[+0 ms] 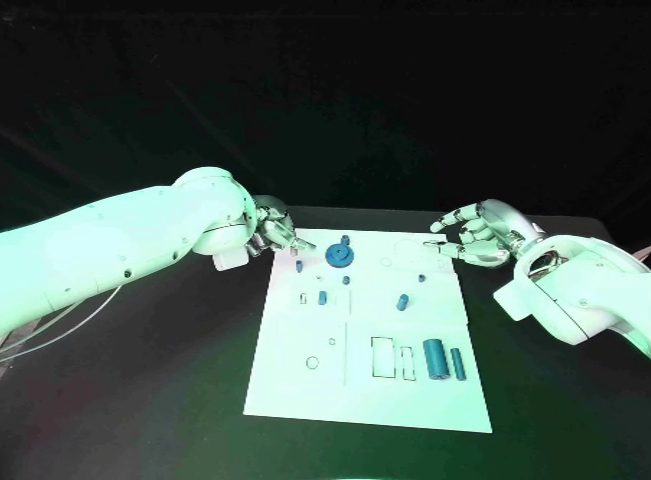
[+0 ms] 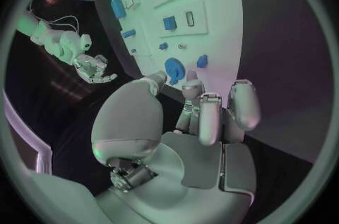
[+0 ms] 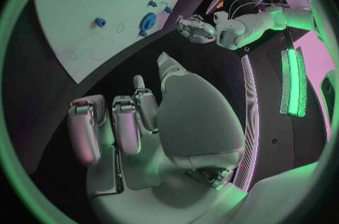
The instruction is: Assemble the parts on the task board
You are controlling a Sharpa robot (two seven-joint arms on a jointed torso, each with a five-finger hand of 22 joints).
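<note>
Biggest worry here, if you ask me: the left robot hand (image 1: 275,232) sits right at the far left corner of the white board (image 1: 304,385), and the round blue disc (image 1: 338,258) with its little peg is just beside it, roughly at its 4 o'clock in the head view. If that hand reaches in with its fingers curled like this, I reckon it could nudge the disc or knock the tiny blue bits (image 1: 322,297) further down the board out of place. The board looks like it just lies loose on the black table (image 1: 152,400), so a sideways push might slide the whole thing too.

Left robot hand: fingers bent inward, nothing in them as far as the wrist view shows. It's near the disc but apart from it.

Right robot hand (image 1: 477,235) hovers off the far right corner of the board, fingers loosely curled and apart, holding nothing. The disc is at about its 8 o'clock, well apart, with bare board between them.

The bigger blue cylinder (image 1: 435,359) and the thin one (image 1: 456,363) next to it lie toward the near right of the board, well away from both hands, around 6 o'clock from the right one. Another small blue piece (image 1: 403,301) sits mid-board. Reaching for those means crossing over the small parts, which looks like the other easy way to bump something.
</note>
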